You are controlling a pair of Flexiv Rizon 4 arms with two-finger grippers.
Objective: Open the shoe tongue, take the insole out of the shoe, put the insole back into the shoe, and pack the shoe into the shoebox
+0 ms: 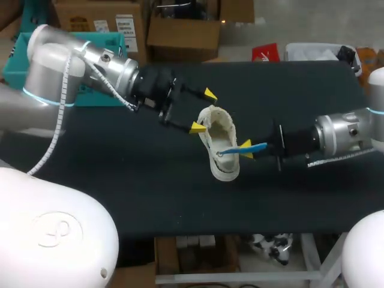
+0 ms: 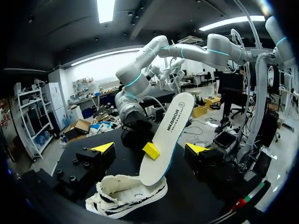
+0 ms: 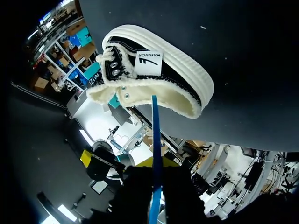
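From overhead, our right gripper (image 1: pixel 246 149) grasps the insole (image 1: pixel 229 151) over the shoe (image 1: pixel 223 168) on the worktop (image 1: pixel 120 180); our left gripper (image 1: pixel 203 111) stands released beside it. Left wrist: we see nothing steadying the shoe, so it may tip. Right wrist: the insole's edge could snag the collar.

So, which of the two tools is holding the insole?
The right tool: it is shut on the insole at the opening of the shoe. The left tool stands open beside the shoe, holding nothing.

White insole (image 2: pixel 168 135) stands tilted, tip inside cream shoe (image 2: pixel 122 197).
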